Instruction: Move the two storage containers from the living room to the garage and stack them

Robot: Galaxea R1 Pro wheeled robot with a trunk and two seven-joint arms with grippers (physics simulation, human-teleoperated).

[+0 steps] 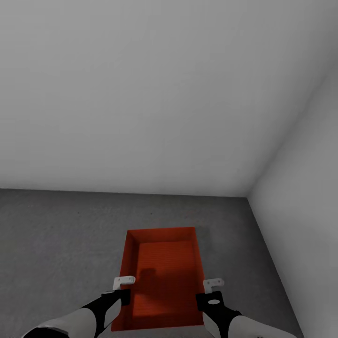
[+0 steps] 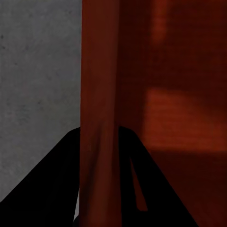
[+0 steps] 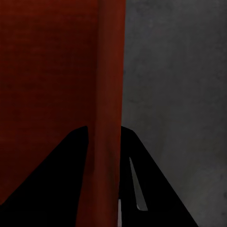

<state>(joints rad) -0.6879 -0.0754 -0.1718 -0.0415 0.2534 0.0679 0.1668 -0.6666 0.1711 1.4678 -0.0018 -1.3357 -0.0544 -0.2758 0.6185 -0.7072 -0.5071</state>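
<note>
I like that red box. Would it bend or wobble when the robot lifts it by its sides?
Probably a little. The storage container looks thin-walled and shallow, so its long sides may flex. The left gripper and right gripper each straddle a side wall, which should keep it level. It is empty, so likely light.

Bare room. Pale grey wall point(image 1: 141, 94) ahead, plain and unmarked; a second grey wall point(image 1: 310, 188) meets it at a corner on the right. Floor point(image 1: 61, 234) dark grey, rough, speckled like concrete. Light soft, even.
</note>
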